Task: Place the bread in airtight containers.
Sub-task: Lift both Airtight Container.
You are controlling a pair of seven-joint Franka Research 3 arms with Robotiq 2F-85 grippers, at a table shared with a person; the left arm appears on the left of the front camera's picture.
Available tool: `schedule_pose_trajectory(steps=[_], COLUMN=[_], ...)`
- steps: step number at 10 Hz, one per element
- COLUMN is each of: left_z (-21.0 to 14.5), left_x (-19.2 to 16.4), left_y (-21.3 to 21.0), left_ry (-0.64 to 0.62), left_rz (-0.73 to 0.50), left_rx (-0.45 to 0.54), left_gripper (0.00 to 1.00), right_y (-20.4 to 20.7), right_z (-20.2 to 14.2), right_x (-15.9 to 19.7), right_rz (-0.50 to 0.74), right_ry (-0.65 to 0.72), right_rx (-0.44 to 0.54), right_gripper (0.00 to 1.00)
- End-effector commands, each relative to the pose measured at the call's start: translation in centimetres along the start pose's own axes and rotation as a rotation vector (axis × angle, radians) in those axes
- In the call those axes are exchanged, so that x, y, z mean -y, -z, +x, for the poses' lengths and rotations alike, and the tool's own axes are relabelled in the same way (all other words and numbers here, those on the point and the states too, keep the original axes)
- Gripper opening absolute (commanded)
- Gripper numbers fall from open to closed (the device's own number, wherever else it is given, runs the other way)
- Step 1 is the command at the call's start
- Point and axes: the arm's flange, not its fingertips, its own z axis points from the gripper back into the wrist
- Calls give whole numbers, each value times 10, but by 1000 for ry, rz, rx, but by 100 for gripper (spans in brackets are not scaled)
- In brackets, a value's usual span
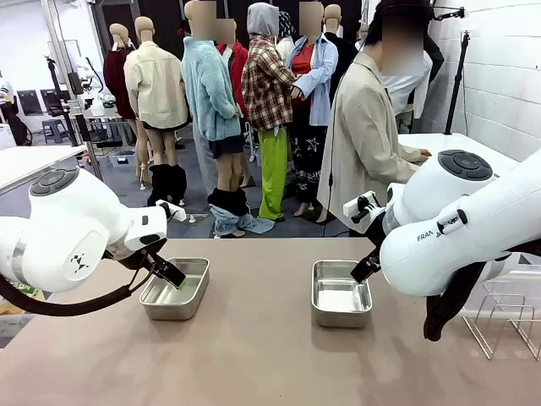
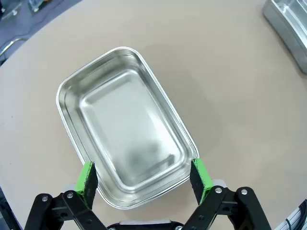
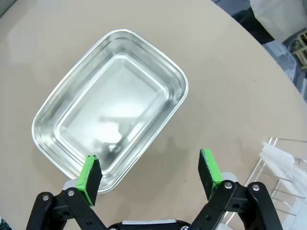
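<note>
Just under the left gripper (image 1: pixel 172 276) sits an open steel container (image 1: pixel 173 310), a second container (image 1: pixel 341 318) lies under the right gripper (image 1: pixel 362 272), apparently untouched, and a wire rack (image 1: pixel 505 318) stands to that gripper's right.

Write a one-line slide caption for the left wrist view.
Open left gripper poised above an empty, lidless steel container on the tan table.

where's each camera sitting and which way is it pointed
Front: fixed on the robot's side, looking across the table at the person; left arm and right arm show.
Left wrist: above the left box, looking down; open left pincer at bottom.
Right wrist: above the right box, looking down; open right pincer at bottom.
Shared: front and each wrist view show that side's box.
</note>
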Motion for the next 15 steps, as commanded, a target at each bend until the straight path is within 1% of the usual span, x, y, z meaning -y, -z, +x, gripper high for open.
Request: schedule_pose_trajectory(steps=[1, 9, 10, 11, 12, 13, 14, 15], left_z=[0, 0, 17, 32, 42, 47, 46, 42], left_x=[0, 1, -4, -11, -21, -34, -52, -72], left_y=[0, 0, -22, -49, -76, -102, -131, -153], left_ry=[0, 2, 71, 112, 127, 134, 106, 67], left_rz=[0, -1, 17, 61, 109, 117, 157, 181], left_rx=[0, 0, 56, 99, 115, 101, 124, 126], left_gripper=[100, 100, 100, 100, 100, 100, 100, 100], right_y=[0, 0, -10, -34, -58, -85, -113, -140], right_z=[0, 0, 12, 31, 43, 44, 36, 26], right_x=[0, 0, 0, 0, 7, 21, 51, 83], right_rz=[0, 0, -11, -23, -66, -126, -200, -272], right_ry=[0, 0, -45, -55, -50, -8, 69, 164], right_rx=[0, 0, 46, 110, 159, 196, 220, 223], right_gripper=[100, 100, 100, 100, 100, 100, 100, 100])
